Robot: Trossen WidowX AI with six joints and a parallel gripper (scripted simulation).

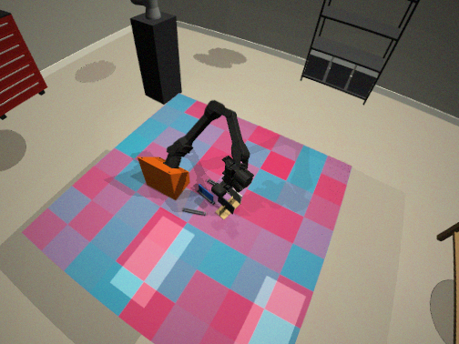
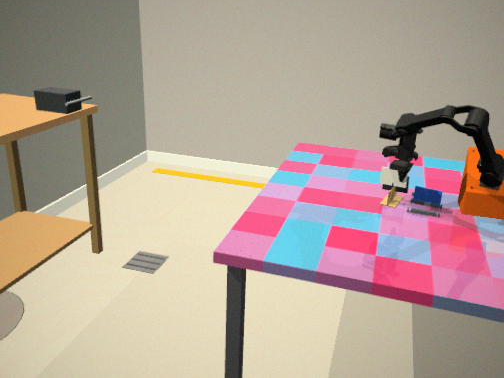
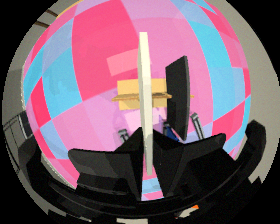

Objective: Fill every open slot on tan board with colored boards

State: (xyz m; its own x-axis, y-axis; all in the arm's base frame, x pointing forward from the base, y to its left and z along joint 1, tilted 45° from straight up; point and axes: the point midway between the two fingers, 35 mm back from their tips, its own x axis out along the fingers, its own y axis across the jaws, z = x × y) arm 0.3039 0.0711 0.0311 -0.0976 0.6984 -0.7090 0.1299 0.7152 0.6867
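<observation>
In the top view we have the tan slotted board [image 1: 222,212] [image 2: 392,194] [image 3: 126,97] close under the gripper [image 1: 228,202] [image 2: 401,174] [image 3: 148,136], its length running roughly one to seven o'clock, and the blue board [image 1: 206,193] [image 2: 427,195] [image 3: 170,131] towards ten. In the exterior view we see the tan board near seven o'clock from the jaws, the blue at four. In the wrist view our jaws are closed on the cream board [image 2: 390,178] [image 3: 144,80], pointing to twelve across the tan's nine-to-three line, with the black board [image 2: 398,188] [image 3: 178,97] towards two; we judge that notch alignment must precede pushing down.
</observation>
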